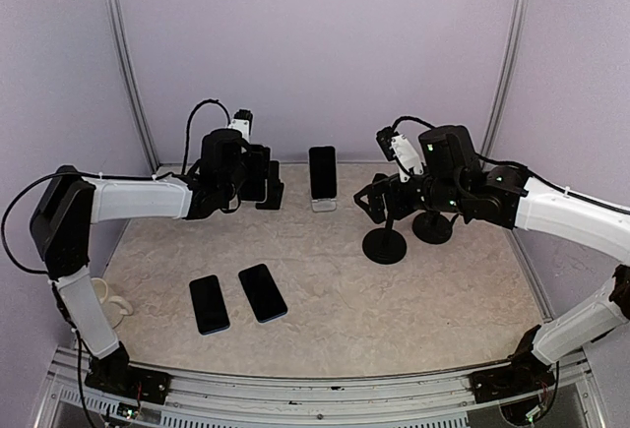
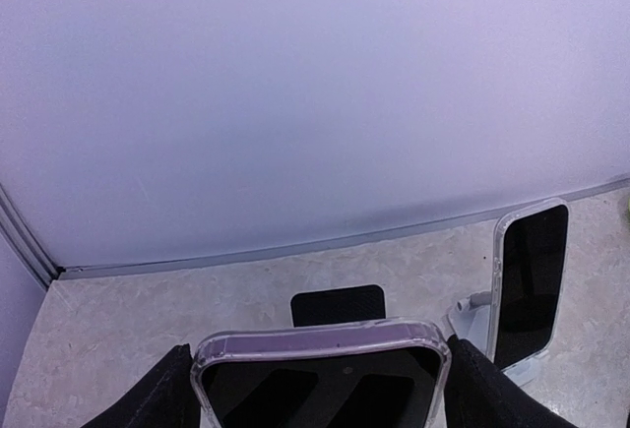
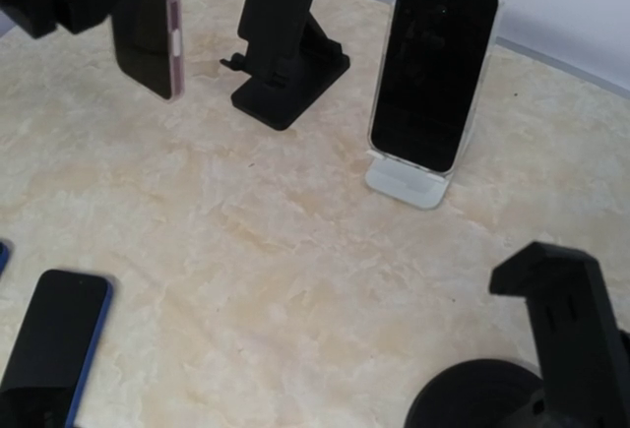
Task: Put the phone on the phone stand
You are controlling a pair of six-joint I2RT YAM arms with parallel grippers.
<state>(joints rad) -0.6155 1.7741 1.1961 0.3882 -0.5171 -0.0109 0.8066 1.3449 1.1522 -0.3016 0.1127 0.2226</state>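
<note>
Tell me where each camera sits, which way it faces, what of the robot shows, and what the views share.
Top external: above and behind the robot, looking down across the table; the left gripper and right gripper show.
Left wrist: behind the left gripper, facing the back wall; its fingers flank the held phone.
Right wrist: low over the table, facing left and back; its own jaws are out of frame.
Shared: all three show the black stand and the docked phone.

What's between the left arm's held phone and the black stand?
Nothing; the right wrist view shows only bare table between the phone and black stand.
</note>
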